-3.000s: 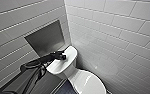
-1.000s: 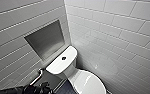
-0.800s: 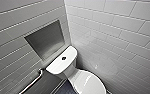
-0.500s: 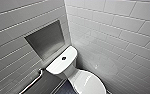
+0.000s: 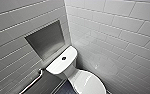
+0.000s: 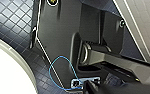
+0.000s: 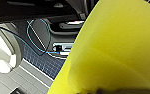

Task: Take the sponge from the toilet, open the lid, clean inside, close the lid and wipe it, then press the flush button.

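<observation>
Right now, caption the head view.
White toilet, lid closed, dark flush button atop the tank, in a grey-tiled corner below a wall niche.

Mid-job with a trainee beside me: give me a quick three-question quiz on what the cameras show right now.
1. True or false: the lid of the toilet is raised.
2. The flush button sits on: A) the wall niche, B) the tank top, C) the floor.
3. Fill in: the yellow sponge looms large in the ___ wrist view.

Key: 1 false, the lid is down. 2 B. 3 right.
</observation>
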